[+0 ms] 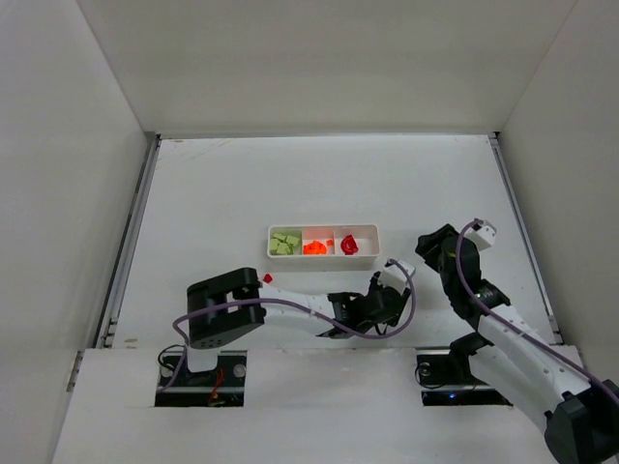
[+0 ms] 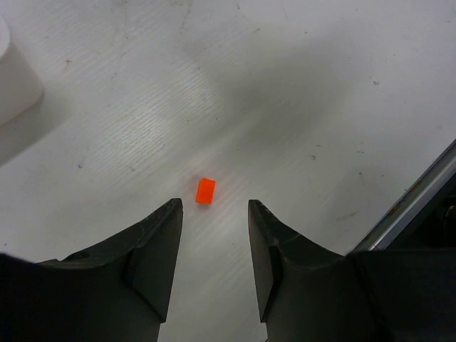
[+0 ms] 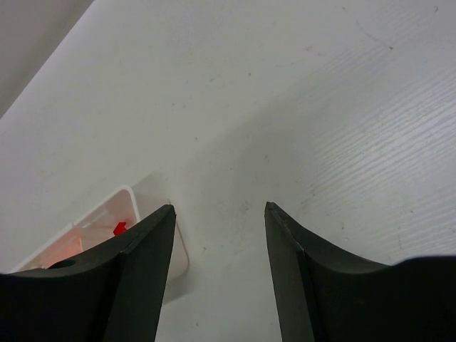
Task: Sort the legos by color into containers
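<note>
Our left gripper (image 2: 214,206) hovers, jaws spread, over an orange lego (image 2: 205,190) near the right end of the tray (image 1: 324,228); our right gripper (image 3: 219,208), likewise spread, hangs beyond that end.

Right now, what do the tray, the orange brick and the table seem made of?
Tray: white plastic, it seems, thin-walled and slightly translucent. Brick: orange plastic, smooth, crisp edges. Table: white, matte, fine grain and scuffs; painted wood or laminate, cannot tell.
</note>
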Controlling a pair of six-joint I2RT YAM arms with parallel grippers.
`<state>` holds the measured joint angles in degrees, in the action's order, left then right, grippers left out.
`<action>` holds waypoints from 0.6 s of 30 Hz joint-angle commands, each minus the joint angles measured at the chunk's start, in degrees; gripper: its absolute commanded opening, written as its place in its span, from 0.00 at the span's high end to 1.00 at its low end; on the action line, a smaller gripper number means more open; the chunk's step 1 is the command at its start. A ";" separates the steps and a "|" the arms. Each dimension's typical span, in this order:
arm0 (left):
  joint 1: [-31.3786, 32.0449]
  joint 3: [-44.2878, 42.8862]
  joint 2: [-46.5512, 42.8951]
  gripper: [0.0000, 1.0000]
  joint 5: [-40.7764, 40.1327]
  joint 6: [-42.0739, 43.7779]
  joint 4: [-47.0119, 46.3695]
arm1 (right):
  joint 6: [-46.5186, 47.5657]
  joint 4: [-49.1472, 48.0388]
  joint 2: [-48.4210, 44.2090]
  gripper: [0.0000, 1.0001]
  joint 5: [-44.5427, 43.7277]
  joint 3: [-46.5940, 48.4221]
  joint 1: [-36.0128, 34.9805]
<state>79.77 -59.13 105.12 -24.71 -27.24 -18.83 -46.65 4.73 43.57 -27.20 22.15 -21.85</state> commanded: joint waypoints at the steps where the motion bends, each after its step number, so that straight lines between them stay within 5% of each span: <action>1: -0.27 -2.65 1.31 0.61 1.42 0.88 -1.47 | -0.37 -3.68 -1.47 0.41 3.29 -0.70 1.24; 18: -3.96 -5.99 8.17 0.71 5.99 1.14 -2.53 | -0.63 -7.46 0.02 0.43 5.75 -2.55 1.24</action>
<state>76.12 -62.63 112.86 -20.32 -26.83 -19.35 -46.78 1.15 43.55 -21.96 20.25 -20.71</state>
